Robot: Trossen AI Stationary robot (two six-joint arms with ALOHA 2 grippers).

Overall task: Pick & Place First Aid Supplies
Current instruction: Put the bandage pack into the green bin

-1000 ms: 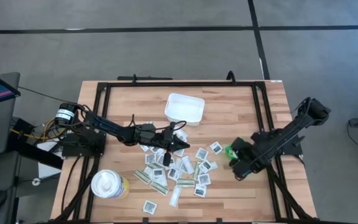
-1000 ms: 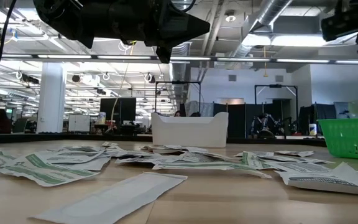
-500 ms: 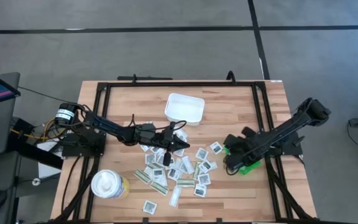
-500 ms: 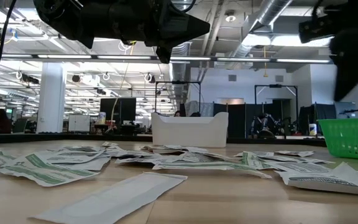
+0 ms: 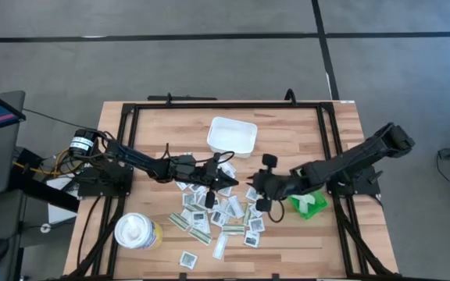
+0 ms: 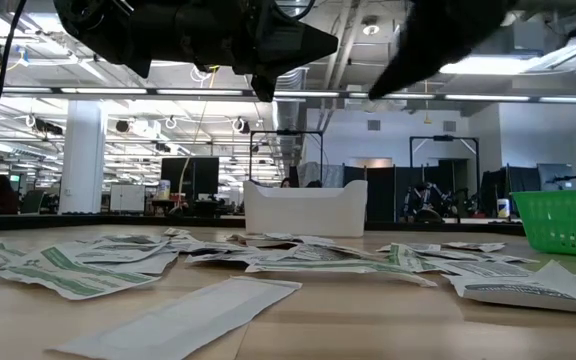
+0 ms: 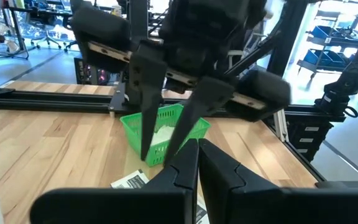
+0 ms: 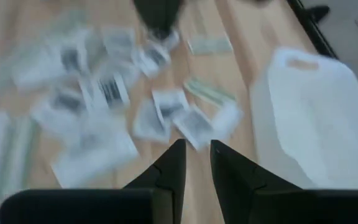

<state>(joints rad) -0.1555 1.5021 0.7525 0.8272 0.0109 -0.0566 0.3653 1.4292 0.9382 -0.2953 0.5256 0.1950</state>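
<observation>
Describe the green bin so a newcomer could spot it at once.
Start at the wooden table and go to its right side, under the right arm. The green bin sits there, a small mesh-walled basket, the only bright green thing, beside the scattered white packets.

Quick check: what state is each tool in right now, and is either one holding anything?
Left tool: shut, holding nothing, above the packets.
Right tool: slightly open, empty, above the packets.

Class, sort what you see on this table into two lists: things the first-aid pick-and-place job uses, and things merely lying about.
Belongs to the job:
- first aid packets
- green bin
- white tray
- right gripper, empty, above the packets
- left gripper, shut

Just lying about:
- white and yellow tub
</observation>
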